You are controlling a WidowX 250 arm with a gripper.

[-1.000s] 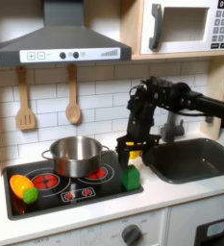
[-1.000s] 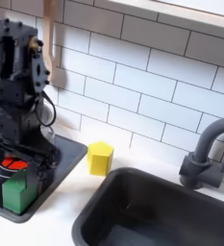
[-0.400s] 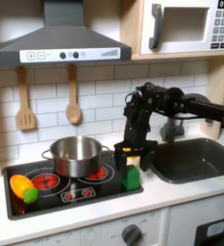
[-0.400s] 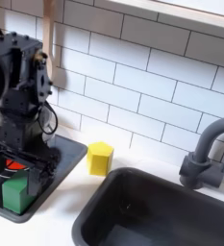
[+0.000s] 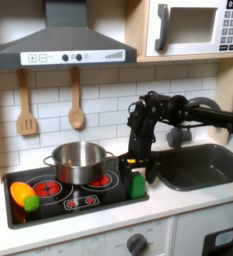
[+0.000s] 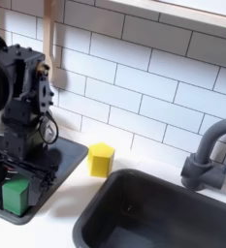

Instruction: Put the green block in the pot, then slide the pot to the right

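The green block (image 5: 138,186) (image 6: 16,195) sits on the right front corner of the black stovetop (image 5: 58,199). My gripper (image 5: 136,168) (image 6: 17,174) hangs straight down right over it, open, with its dark fingers standing on either side of the block's top. Whether they touch it I cannot tell. The silver pot (image 5: 78,160) stands on the stove's back burner, to the left of the gripper in the first exterior view, and nothing shows inside it.
A yellow block (image 6: 102,159) stands on the counter between the stove and the dark sink (image 5: 203,166) (image 6: 153,215) with its faucet (image 6: 208,155). A yellow-orange toy (image 5: 22,191) and a green ball (image 5: 31,203) lie at the stove's left end. Wooden utensils (image 5: 76,101) hang on the tiled wall.
The gripper has come down in the first exterior view, ending low over the green block. The block and pot have not moved.
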